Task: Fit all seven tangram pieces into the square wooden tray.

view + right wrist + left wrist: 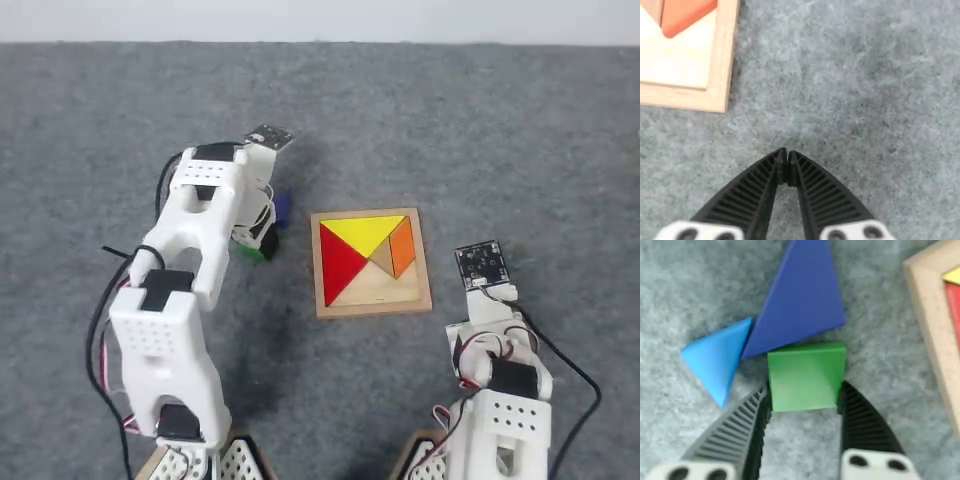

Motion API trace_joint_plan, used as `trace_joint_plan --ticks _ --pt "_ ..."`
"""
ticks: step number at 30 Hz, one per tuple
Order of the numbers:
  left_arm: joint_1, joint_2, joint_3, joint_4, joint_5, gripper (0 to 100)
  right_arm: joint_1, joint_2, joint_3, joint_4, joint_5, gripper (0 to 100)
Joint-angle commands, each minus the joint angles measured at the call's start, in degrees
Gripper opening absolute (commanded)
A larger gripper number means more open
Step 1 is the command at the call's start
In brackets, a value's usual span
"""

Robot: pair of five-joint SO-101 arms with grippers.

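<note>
The left tool (804, 394) pinches the green square tangram piece (805, 371) by two opposite sides, one of its ribbed black fingers (747, 425) against each side. The piece sits on the grey felt-covered counter (520, 130), touching a dark blue triangular piece (800, 305), with a light blue triangular piece (715, 357) just beside both. The square wooden tray (375, 309) lies near, between the two arms, holding a yellow triangle (365, 233), a red triangle (338, 265) and an orange piece (402, 247). The right tool (787, 167) is pressed together over the counter, near a tray corner
</note>
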Motion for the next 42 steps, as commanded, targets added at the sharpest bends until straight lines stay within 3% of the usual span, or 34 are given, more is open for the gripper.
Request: trace_joint_plan --ticks 1,11,16,18,27,35,42 --pt "0.1 1.2 0.0 -0.2 -1.4 1 -0.6 -0.7 -0.6 -1.3 0.8 0.8" --pt "-0.2 -11.0 3.4 3.5 -1.1 2 -0.6 -0.7 -0.6 -1.3 0.8 0.8" --pt "-0.4 -12.5 3.6 1.5 -0.9 19 -0.5 -0.7 -0.6 -1.2 0.8 0.8" --pt "-0.4 -11.7 3.6 -0.4 -0.8 21 -0.5 -0.7 -0.6 -1.2 0.8 0.8" --pt "-0.4 -3.6 3.2 -6.1 -1.2 21 -0.4 -0.7 -0.6 -1.2 0.8 0.8" --pt "0.0 3.2 -3.9 0.2 -1.2 21 -0.4 -0.7 -0.6 -1.1 0.8 0.8" --pt "-0.4 3.3 -7.3 0.4 1.5 17 -0.4 -0.7 -0.6 -1.1 0.8 0.8"
